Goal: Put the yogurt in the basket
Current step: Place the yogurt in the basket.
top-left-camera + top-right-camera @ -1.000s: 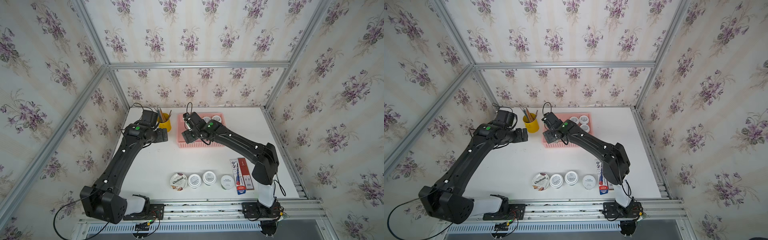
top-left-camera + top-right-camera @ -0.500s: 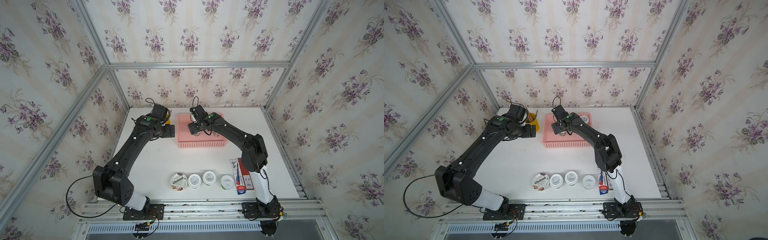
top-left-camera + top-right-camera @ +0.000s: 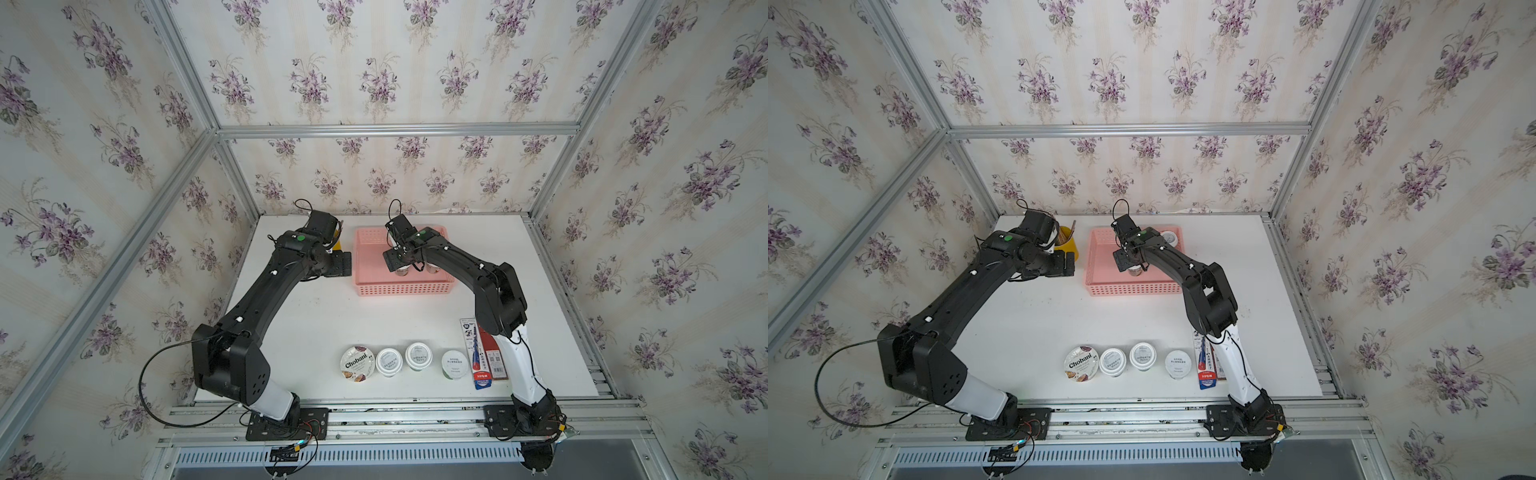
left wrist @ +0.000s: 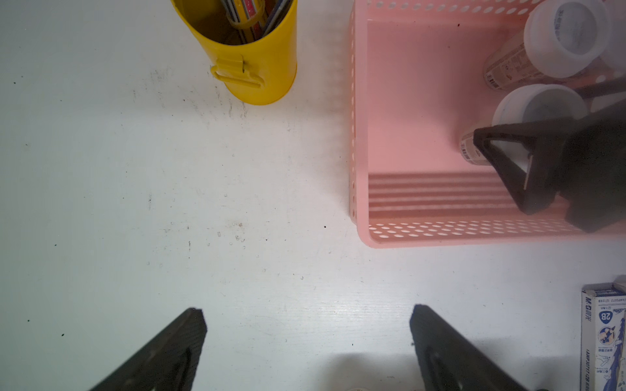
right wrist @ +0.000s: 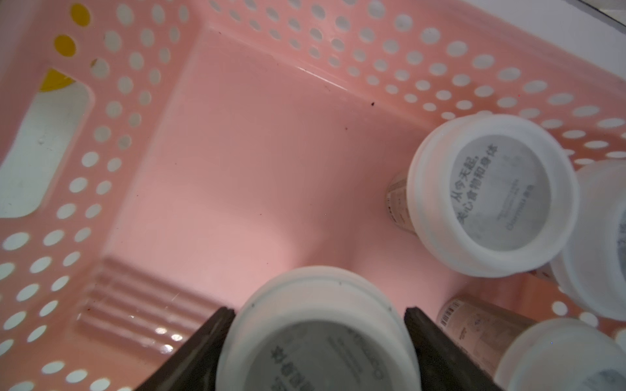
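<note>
Four yogurt cups (image 3: 419, 356) still out on near table (image 3: 311, 332); three cups (image 5: 491, 193) in basket (image 3: 399, 289), fourth cup (image 5: 318, 352) clamped by right gripper (image 5: 319, 309) inside; left gripper (image 4: 306, 309) open, empty.

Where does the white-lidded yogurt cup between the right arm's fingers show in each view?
Both top views: white-lidded yogurt cup inside the pink perforated plastic basket.
Left wrist: cup behind the black fingers.
Right wrist: nearest cup, between the fingers.
Shared landmark: the basket.
</note>
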Controlling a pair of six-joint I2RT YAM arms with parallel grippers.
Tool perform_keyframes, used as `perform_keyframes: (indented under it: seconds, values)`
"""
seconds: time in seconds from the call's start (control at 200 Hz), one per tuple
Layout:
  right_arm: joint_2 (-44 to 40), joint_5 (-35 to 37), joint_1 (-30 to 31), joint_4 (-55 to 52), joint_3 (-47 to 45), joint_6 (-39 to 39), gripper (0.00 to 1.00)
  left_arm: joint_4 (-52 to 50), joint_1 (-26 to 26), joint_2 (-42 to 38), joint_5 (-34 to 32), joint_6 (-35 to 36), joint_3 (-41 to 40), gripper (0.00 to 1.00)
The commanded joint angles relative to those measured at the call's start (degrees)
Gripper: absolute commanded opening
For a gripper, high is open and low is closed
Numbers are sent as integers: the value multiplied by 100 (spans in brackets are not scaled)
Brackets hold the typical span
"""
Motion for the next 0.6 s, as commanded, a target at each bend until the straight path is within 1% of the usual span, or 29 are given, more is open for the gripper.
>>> perform_keyframes:
  seconds: [0.0,0.365,0.594]
  values:
    - [19,135,-23,78,-26,-20,81,33,3,28,-9,66,-3,99]
    - [67,173,-84,156,-167,-37,82,29,3,35,-82,75,4,99]
    - [11,179,-84,114,-190,-53,88,8,3,41,-113,80,13,99]
